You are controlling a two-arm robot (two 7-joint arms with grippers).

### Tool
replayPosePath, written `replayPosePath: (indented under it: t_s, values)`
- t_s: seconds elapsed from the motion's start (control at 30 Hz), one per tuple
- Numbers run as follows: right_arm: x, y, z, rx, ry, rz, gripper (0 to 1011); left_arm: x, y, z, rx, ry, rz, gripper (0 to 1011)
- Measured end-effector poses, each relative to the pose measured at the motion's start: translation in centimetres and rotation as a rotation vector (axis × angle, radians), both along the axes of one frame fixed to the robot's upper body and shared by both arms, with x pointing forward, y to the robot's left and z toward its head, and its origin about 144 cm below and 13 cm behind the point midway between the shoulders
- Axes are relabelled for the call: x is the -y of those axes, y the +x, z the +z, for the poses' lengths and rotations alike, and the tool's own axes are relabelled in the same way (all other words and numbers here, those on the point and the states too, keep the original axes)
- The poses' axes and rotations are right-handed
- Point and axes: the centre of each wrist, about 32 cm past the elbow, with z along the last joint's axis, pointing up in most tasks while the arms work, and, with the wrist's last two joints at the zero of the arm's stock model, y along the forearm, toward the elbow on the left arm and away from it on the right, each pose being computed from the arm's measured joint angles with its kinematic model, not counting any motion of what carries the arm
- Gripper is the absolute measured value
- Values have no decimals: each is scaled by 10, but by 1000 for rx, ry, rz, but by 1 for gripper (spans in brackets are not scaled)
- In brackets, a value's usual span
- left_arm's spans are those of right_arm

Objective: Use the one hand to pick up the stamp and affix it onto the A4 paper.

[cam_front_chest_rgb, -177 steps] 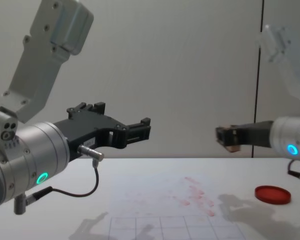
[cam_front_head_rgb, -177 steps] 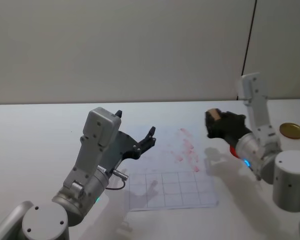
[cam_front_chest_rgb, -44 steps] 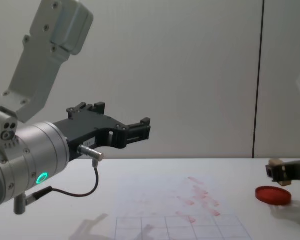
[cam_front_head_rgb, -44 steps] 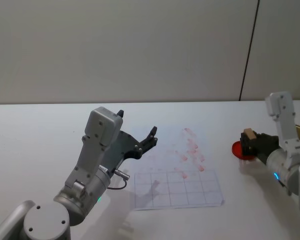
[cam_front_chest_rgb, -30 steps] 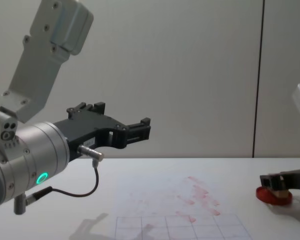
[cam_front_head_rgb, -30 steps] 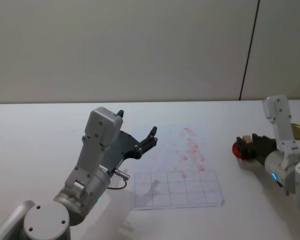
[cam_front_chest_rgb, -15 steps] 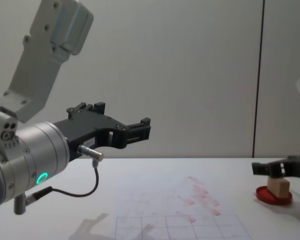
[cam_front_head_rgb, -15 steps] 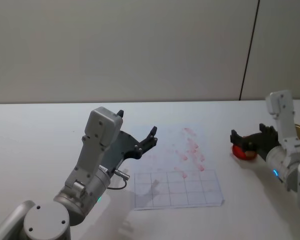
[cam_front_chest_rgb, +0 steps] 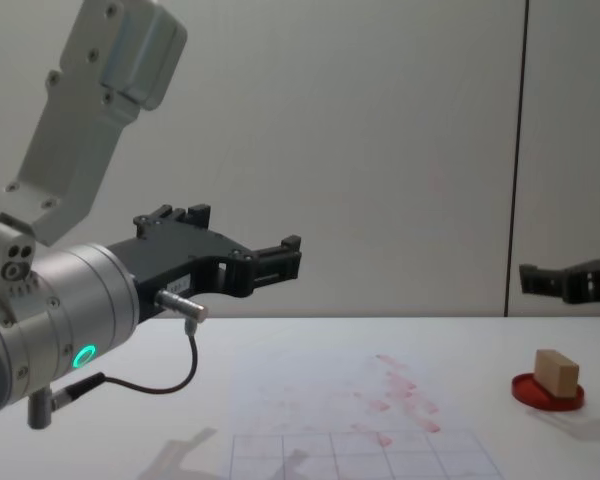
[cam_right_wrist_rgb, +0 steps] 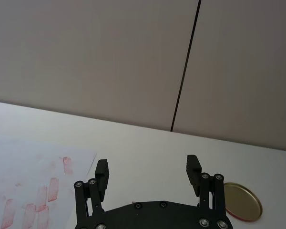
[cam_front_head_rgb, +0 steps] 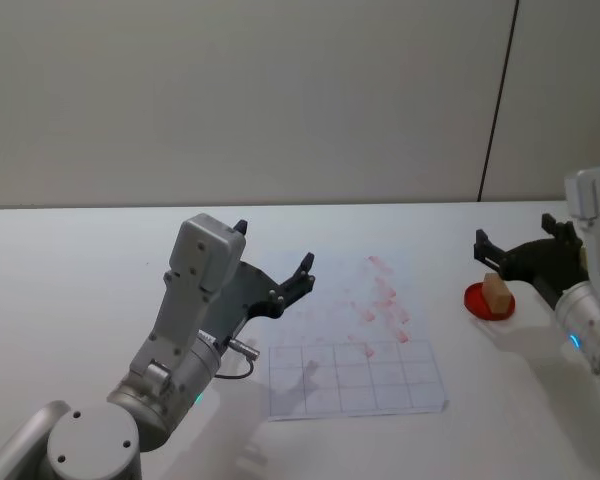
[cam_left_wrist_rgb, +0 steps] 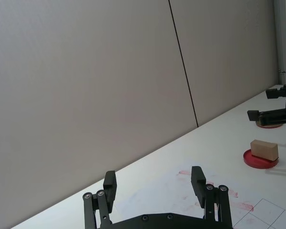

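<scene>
Resting on the red ink pad (cam_front_head_rgb: pixel 488 303), the stamp (cam_front_head_rgb: pixel 496 291) sits beneath the right gripper (cam_front_head_rgb: pixel 515 247), fingers spread, empty.

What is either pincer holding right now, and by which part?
Nothing. The right pincer hangs open above the stamp, which sits on the red ink pad. The left pincer is open and empty.

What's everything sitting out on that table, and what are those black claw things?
stamp: one, light-tan wooden block, resting on the ink pad.
ink pad: one, red, round, right of the paper.
A4 paper: one, white with reddish smudges and a grey grid, middle of the table.
gold lid: one, round, on the table's far right.
table: one, white.
left gripper: black, open, raised over the paper's left side.
right gripper: black, open, above the stamp.
</scene>
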Motion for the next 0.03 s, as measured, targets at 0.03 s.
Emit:
replayPosePath:
  t_s: [0.03]
  values:
    - [1,-3,1,12,1,1,1001,0,0,0,0,0,0,993]
